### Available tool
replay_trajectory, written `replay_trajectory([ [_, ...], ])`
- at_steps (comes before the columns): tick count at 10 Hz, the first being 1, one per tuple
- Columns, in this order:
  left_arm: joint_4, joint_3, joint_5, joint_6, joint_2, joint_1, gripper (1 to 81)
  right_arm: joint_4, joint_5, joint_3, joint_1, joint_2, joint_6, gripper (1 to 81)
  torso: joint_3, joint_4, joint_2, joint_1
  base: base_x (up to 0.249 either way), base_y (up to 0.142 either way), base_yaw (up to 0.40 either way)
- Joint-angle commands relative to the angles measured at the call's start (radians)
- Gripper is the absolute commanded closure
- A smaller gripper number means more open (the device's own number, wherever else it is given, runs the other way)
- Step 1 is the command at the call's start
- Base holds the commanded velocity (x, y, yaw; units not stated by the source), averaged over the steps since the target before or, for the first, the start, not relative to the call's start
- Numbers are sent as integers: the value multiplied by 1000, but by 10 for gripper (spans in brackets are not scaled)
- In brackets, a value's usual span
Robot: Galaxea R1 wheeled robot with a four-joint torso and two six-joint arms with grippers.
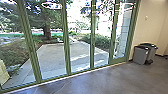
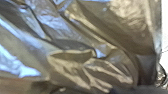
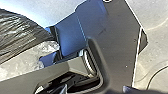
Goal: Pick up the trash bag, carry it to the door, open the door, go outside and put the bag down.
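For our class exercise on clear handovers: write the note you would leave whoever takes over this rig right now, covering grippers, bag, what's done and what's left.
Left gripper: state unclear; the shiny trash bag is close to its wrist camera.
Right gripper: state unclear; dark crinkled plastic beside it, probably the same bag.
Place: indoors, facing green-framed glass panels; paving beyond, bins by the wall.
Done: bag probably picked up; confirm the grip.
Left: going outside and putting it down. Which panel opens isn't clear.
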Motion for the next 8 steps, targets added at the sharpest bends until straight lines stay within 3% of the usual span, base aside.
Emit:
replay_trajectory([
  [1,5,3,59,10,-1,-74,811,-7,-59,2,43,1,-3,10,0,1,0,0,0,0,-379],
  [2,4,3,59,10,-1,-72,811,-7,-59,2,42,1,-3,10,0,-7,0,0,0,0,-379],
  [8,3,3,57,9,-2,-72,811,-7,-59,0,45,3,-3,10,0,-7,0,0,0,0,-372],
])
